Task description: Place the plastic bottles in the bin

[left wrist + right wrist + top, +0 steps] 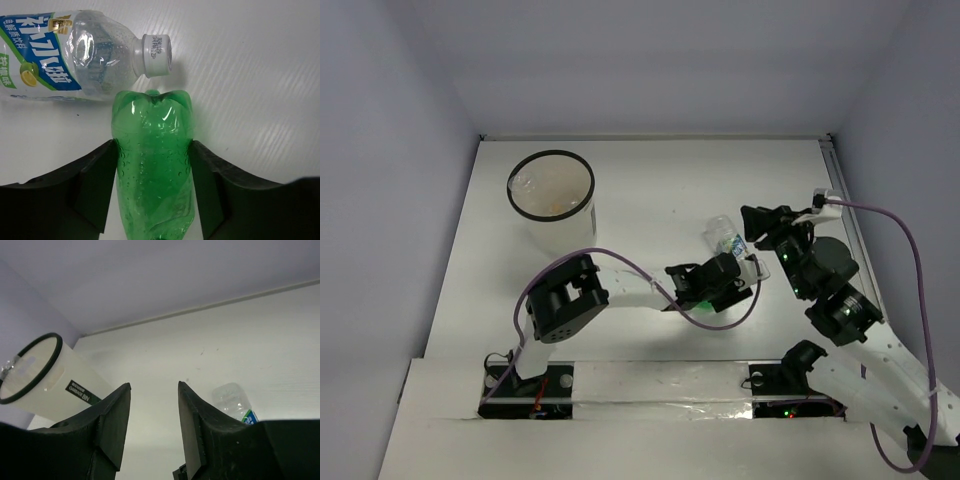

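My left gripper [152, 147] is closing on a green plastic bottle [152, 165], its fingers pressing both sides, low over the table. A clear bottle [75, 57] with a blue-and-white label and a white cap lies just beyond it, and also shows in the top view [723, 235]. My left gripper [720, 272] is right of centre there. My right gripper [760, 222] is high above the table, and in its wrist view [153, 390] it is open and empty. The white bin [552, 195] stands upright at the far left, with a clear bottle and something orange inside.
The bin [45, 385] with its black ring rim and a dark label shows at the left in the right wrist view, and the clear bottle [232, 400] at lower right. Grey walls enclose the table. A purple cable [910, 270] loops off the right arm.
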Controlling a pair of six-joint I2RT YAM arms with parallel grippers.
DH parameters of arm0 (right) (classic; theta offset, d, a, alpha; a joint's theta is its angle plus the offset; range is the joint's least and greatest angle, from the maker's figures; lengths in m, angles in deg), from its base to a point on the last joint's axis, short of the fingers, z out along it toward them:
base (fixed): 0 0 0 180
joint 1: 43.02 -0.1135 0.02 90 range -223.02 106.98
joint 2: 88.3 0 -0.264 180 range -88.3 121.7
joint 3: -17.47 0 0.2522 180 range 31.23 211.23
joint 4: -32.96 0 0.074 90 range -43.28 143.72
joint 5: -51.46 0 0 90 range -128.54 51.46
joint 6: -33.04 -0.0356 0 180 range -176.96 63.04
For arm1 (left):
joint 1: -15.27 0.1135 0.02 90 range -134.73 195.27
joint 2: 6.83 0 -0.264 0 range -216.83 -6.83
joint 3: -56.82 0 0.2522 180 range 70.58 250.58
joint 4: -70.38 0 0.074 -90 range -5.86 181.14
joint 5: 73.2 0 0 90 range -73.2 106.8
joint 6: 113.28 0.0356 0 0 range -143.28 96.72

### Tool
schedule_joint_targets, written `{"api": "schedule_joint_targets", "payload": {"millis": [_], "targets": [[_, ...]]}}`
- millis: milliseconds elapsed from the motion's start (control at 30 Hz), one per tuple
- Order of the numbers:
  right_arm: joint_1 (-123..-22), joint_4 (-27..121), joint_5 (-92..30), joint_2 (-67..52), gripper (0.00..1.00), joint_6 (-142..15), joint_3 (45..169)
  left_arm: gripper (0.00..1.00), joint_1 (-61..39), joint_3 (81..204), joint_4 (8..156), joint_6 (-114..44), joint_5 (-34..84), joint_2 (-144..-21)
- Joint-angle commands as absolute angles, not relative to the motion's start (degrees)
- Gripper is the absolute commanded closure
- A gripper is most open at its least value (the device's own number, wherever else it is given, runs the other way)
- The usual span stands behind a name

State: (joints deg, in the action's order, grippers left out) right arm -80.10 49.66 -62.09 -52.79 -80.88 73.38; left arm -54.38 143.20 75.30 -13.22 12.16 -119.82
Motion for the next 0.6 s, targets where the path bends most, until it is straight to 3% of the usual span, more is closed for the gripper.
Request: {"api": "schedule_joint_targets", "payload": {"millis": [0,100,267,433,567], "targets": [[-79.8,50.8,-60.0,-52.1,0.51,-79.7,74.7,0.50,-54.3,141.3,71.0,-13.4,10.3,-117.4],[-79.8,51.6,-61.0,-50.0,0.46,-79.2,75.3,0.63,-54.3,139.1,69.6,-14.6,8.5,-114.0],[-78.3,55.0,-63.5,-39.6,0.37,-78.6,78.9,0.64,-54.3,130.8,64.8,-17.6,6.3,-102.1],[-69.5,52.1,-52.9,-33.6,0.33,-78.2,82.3,0.64,-54.3,121.6,60.7,-23.0,5.9,-89.5],[-65.6,57.7,-48.2,-21.8,0.20,-74.1,88.8,0.63,-53.7,114.2,59.1,-26.8,4.3,-76.5]]}}
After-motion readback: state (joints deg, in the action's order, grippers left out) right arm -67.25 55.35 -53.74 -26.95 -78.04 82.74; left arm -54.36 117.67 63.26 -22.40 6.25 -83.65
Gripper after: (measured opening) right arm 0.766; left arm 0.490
